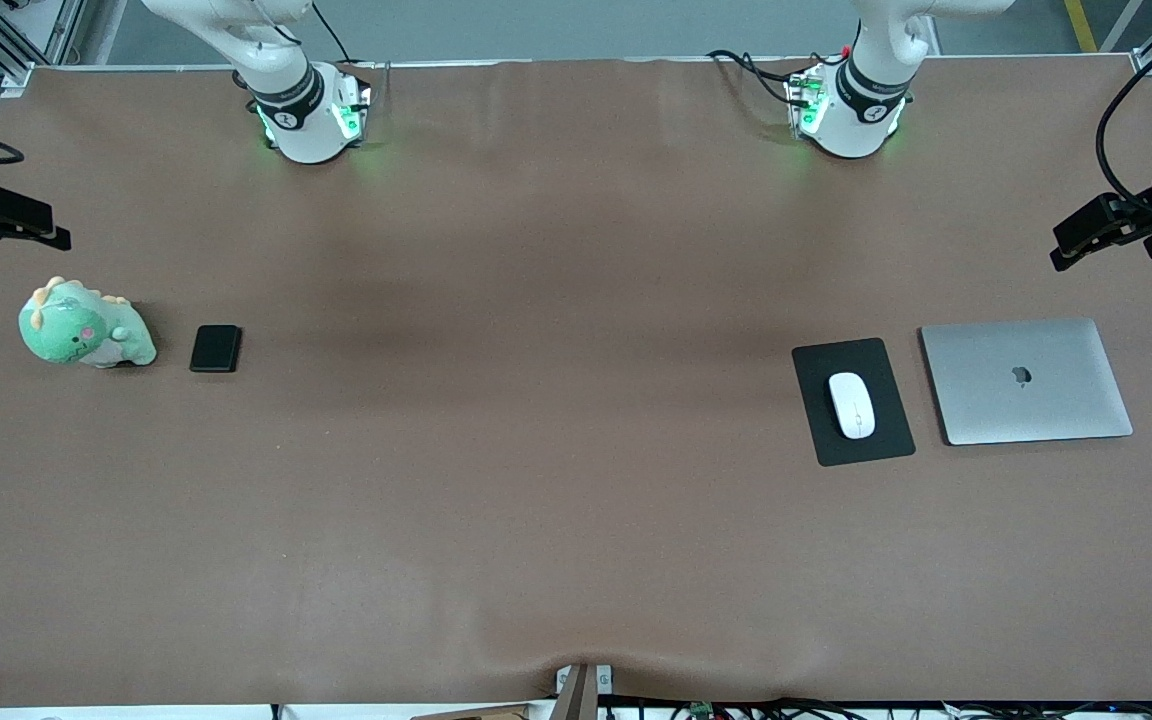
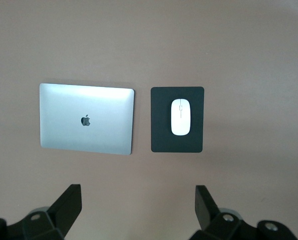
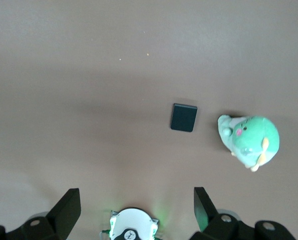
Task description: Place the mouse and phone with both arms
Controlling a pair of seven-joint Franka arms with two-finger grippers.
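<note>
Both claws are hanging released, high over the brown desk [image 1: 556, 480]. We are seeing the left claw [image 2: 138, 210] framing the glossy white oval mouse [image 1: 851, 404] on its flat black pad [image 1: 826, 440], right of centre in the front view. The right claw [image 3: 137, 210] is framing the small black slab phone [image 1: 215, 348] at mid-left.

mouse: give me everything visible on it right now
The mouse is small, white, glossy and oval, with a thin grey line running along the middle of its top, clearest in the left wrist view. It looks like smooth plastic, with no cable visible. It lies flat, top up, roughly centred on the black mouse pad, touching nothing else. The pad sits toward the left arm's end of the table, beside the closed silver laptop. No gripper is on it.
</note>
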